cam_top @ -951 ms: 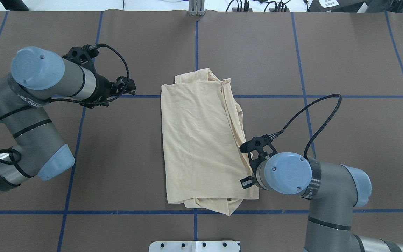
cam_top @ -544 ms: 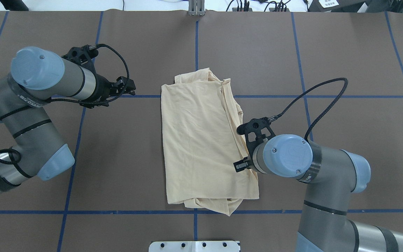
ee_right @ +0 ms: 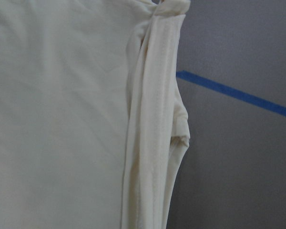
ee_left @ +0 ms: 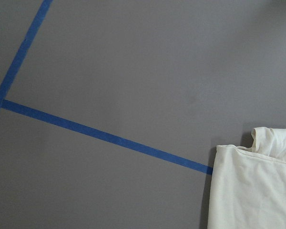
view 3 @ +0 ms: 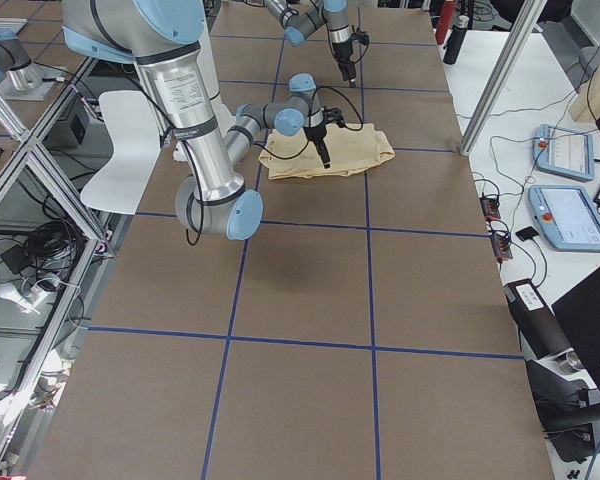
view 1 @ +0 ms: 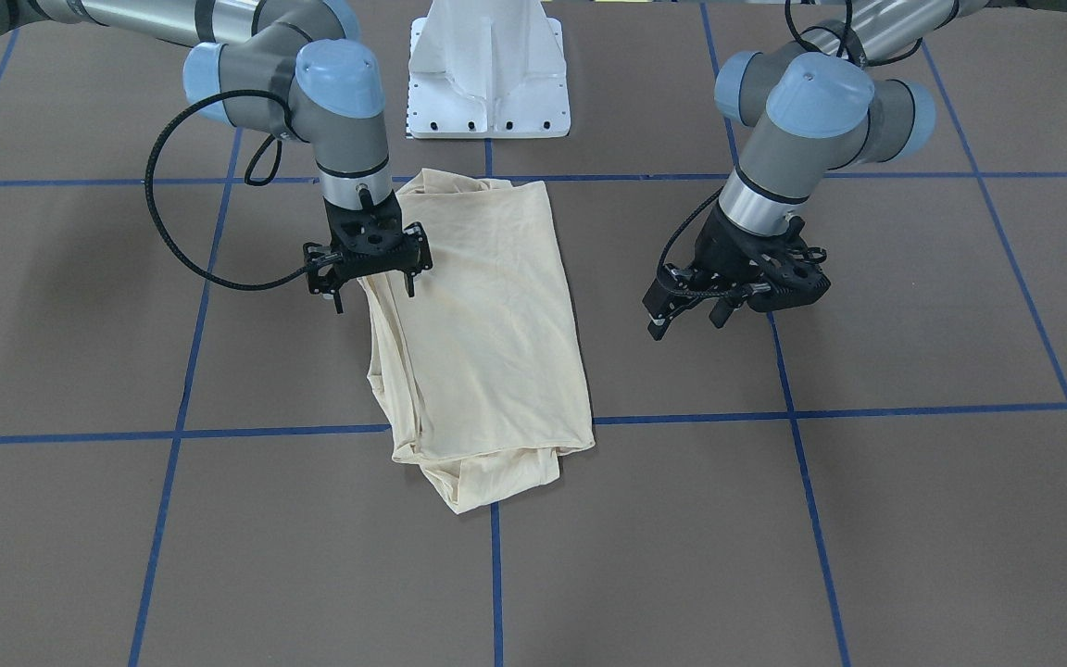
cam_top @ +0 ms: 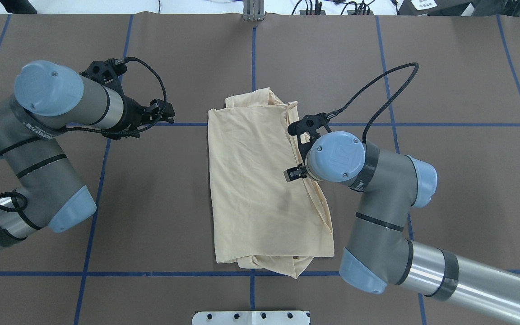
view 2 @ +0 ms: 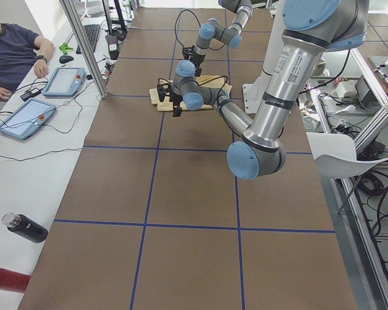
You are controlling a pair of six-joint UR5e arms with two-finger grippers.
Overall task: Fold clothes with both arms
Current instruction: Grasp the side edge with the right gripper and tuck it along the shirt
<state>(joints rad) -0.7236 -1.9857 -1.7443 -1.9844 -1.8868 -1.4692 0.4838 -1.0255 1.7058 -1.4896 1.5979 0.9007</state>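
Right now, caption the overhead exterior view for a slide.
Right gripper poised over the edge of the folded cream shirt; left gripper hangs apart.

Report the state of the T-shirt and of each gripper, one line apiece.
T-shirt, folded into a long rectangle, lying flat on the table, print hidden.
Right gripper, open, fingers pointing down over the T-shirt's bunched edge on the robot's right; contact cannot be told.
Left gripper, open, over bare table, apart from the T-shirt.

Nothing could be read for certain. Small pale lettering stood on a dark band (cam_top: 38, 130) around the left arm (cam_top: 45, 180), far too blurred to make out.
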